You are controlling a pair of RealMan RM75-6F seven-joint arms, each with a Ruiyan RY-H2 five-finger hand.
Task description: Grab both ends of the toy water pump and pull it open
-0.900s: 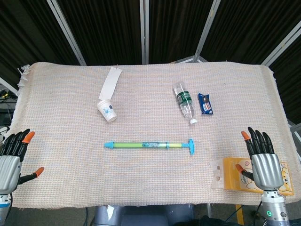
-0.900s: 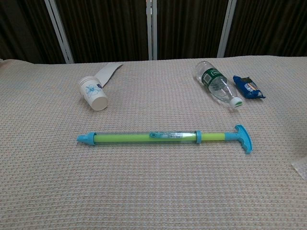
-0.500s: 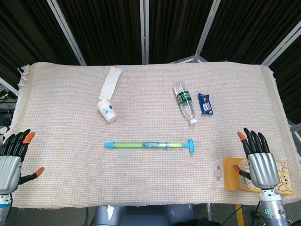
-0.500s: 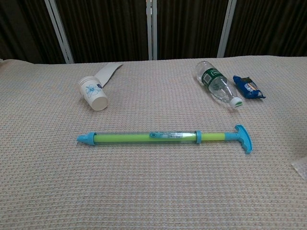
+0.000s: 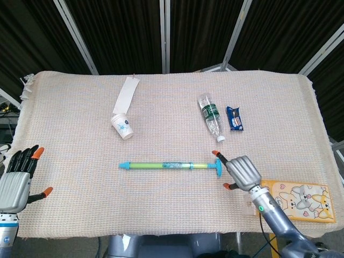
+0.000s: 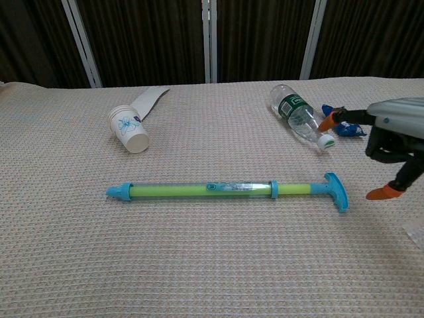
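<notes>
The toy water pump lies flat across the cloth's middle, green tube with a blue nozzle at the left and a blue T-handle at the right. My right hand hovers just right of the T-handle, fingers spread, holding nothing and apart from the handle. Near the table's front left corner my left hand stays open, well away from the nozzle; the chest view does not show it.
A paper cup lies on its side by a white paper strip. A plastic bottle and a blue snack packet lie at the back right. A yellow cartoon card sits at the front right.
My right hand has swung left from above the yellow card to just beside the pump's T-handle. The left hand has barely shifted. The pump has not moved.
</notes>
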